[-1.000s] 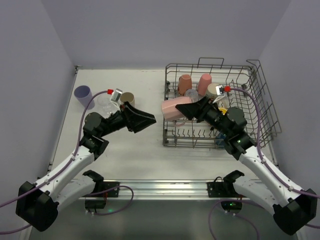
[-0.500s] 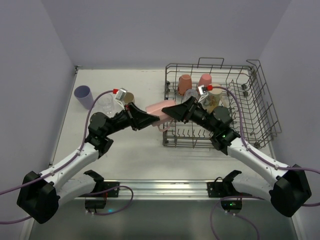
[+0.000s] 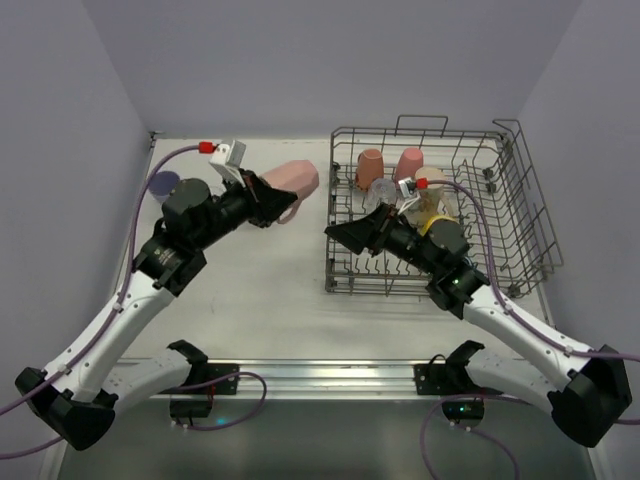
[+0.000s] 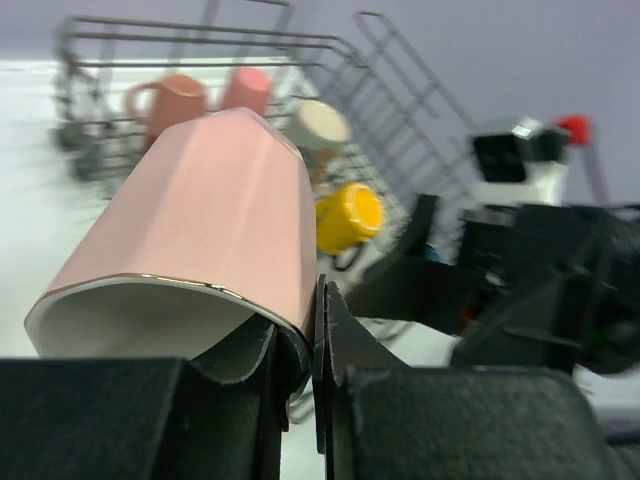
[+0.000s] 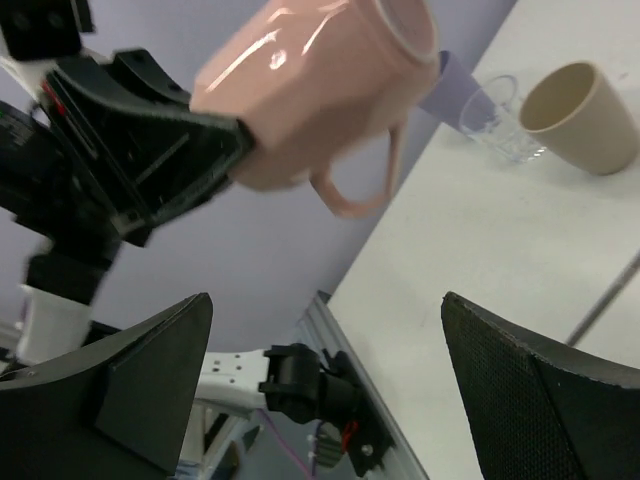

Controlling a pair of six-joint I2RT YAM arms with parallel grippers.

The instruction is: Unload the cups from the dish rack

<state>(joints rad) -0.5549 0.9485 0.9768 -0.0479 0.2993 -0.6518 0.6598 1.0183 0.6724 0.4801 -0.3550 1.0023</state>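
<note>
My left gripper (image 3: pixel 272 200) is shut on the rim of a pink mug (image 3: pixel 293 181) and holds it in the air left of the dish rack (image 3: pixel 520 215). In the left wrist view the fingers (image 4: pixel 335 335) pinch the mug wall (image 4: pixel 205 225). My right gripper (image 3: pixel 338 232) is open and empty at the rack's left edge; its wrist view shows the pink mug (image 5: pixel 320 75) held by the left gripper (image 5: pixel 150 150). A salmon mug (image 3: pixel 370 166), a pink cup (image 3: pixel 408 163), a beige cup (image 3: pixel 432 184), a yellow cup (image 4: pixel 350 215) and a clear glass (image 3: pixel 382 190) sit in the rack.
On the table's left side stand a lavender cup (image 3: pixel 161 183), a clear tumbler (image 5: pixel 492 120) and a beige cup (image 5: pixel 580 115); the left arm hides the last two from above. Purple walls close in the table at the back and on both sides.
The pink mug passed from my right gripper to my left. The left arm lifted it back and to the left. The right gripper opened and drew back slightly.
</note>
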